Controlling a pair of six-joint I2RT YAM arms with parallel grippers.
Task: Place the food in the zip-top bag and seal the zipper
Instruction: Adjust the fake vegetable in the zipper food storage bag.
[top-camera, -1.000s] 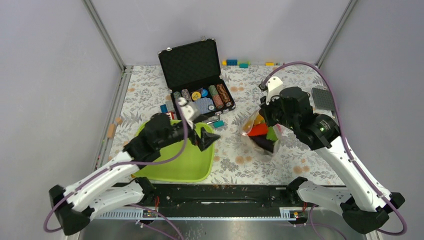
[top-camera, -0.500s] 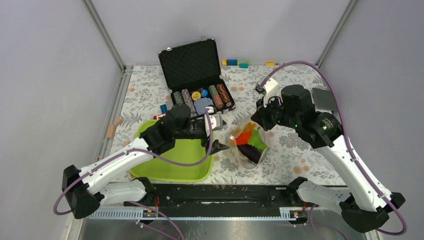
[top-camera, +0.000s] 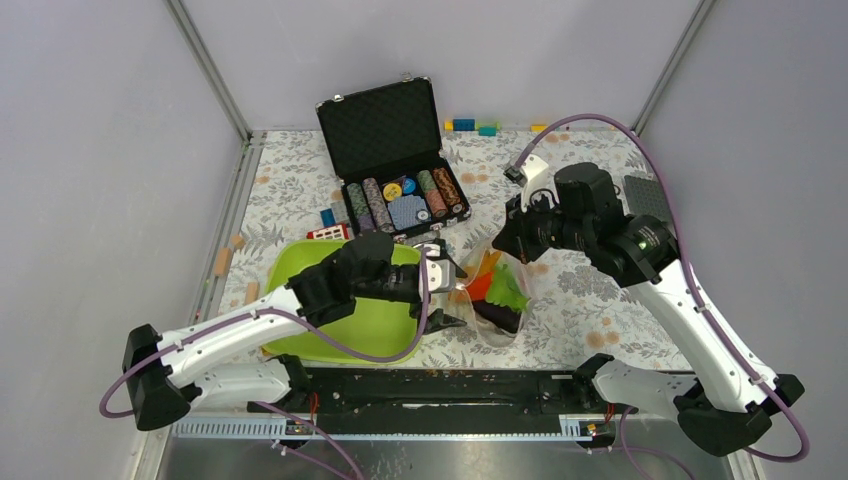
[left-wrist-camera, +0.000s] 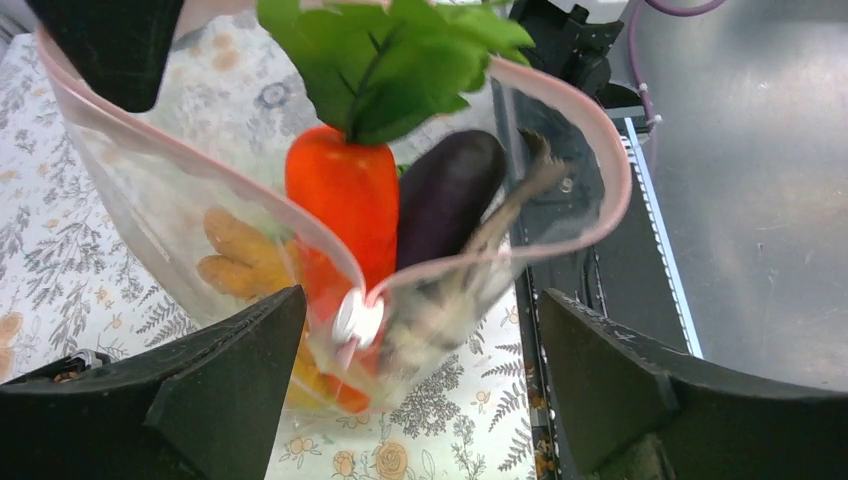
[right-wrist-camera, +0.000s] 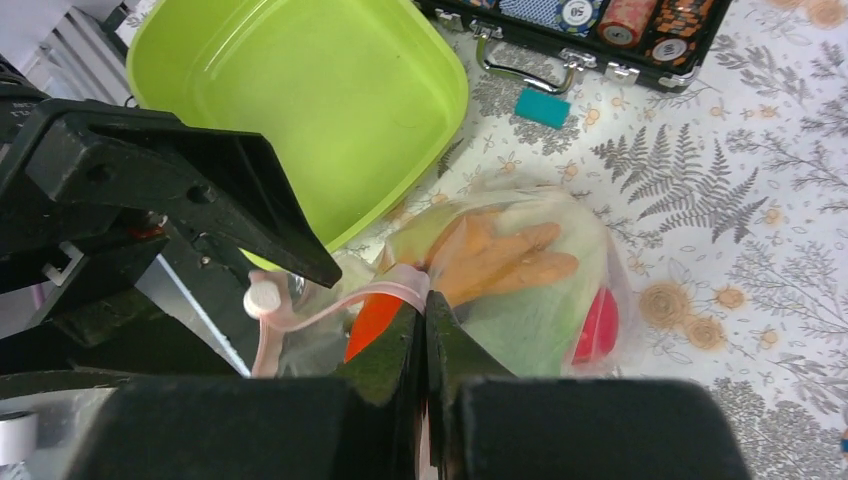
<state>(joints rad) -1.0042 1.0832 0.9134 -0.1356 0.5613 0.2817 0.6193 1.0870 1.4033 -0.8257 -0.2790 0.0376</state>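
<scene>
The clear zip-top bag (top-camera: 503, 303) hangs from my right gripper (top-camera: 507, 243), which is shut on its pink zipper strip (right-wrist-camera: 345, 303). Inside I see the orange carrot (left-wrist-camera: 340, 195), purple eggplant (left-wrist-camera: 447, 193), green lettuce (left-wrist-camera: 390, 60), a grey fish (left-wrist-camera: 500, 220) and the red apple (right-wrist-camera: 598, 325). The mouth gapes open in the left wrist view, its strip (left-wrist-camera: 612, 170) curving round. A white slider (left-wrist-camera: 357, 318) sits on the strip's end. My left gripper (top-camera: 452, 296) is open, its jaws either side of that slider end (right-wrist-camera: 262, 297), not touching it.
The lime-green tray (top-camera: 372, 335) lies under my left arm. An open black case (top-camera: 400, 190) with poker chips stands behind it. A teal block (right-wrist-camera: 543, 108) lies near the case. A grey baseplate (top-camera: 645, 195) is at the right, small blocks (top-camera: 470, 125) at the back wall.
My left gripper has swung right from over the tray to the bag's slider end. My right gripper has carried the bag left and nearer.
</scene>
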